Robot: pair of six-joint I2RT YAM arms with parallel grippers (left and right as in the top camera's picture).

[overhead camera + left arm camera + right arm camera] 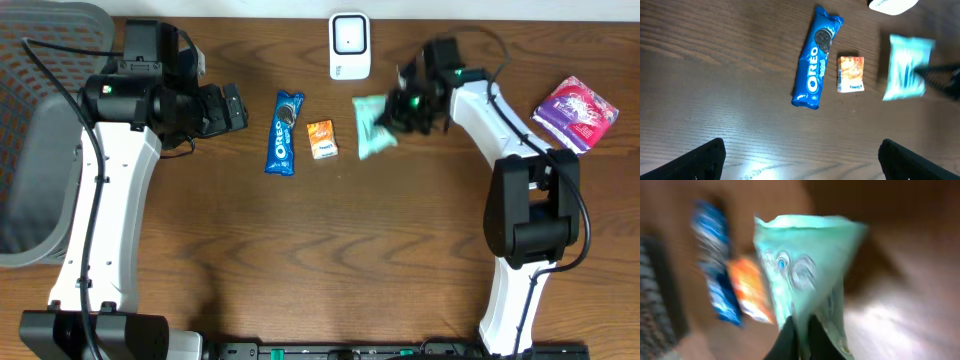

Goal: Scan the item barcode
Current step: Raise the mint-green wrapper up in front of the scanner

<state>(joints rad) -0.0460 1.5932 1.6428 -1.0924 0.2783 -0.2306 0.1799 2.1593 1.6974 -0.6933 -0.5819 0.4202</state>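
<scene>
Pinching the mint-green packet (372,128) by one edge, the right gripper (403,104) is holding it low over the bench (330,250), just below and to the right of the white scanner (349,45). Gripping it by the edge is probably leaving the printed faces free, so a barcode can be turned toward the scanner. Its jaws are pressing together on the thin wrapper, and in the blurred right wrist view the packet is fanning out beyond the dark fingertips. It is hanging clear of the wood.

The left gripper (238,107) is hovering with its jaws spread wide, gripping nothing, over bare wood to the left of the Oreo pack (284,132). That pack and the small orange packet (321,139) are lying flat side by side, apparently waiting their turn.
</scene>
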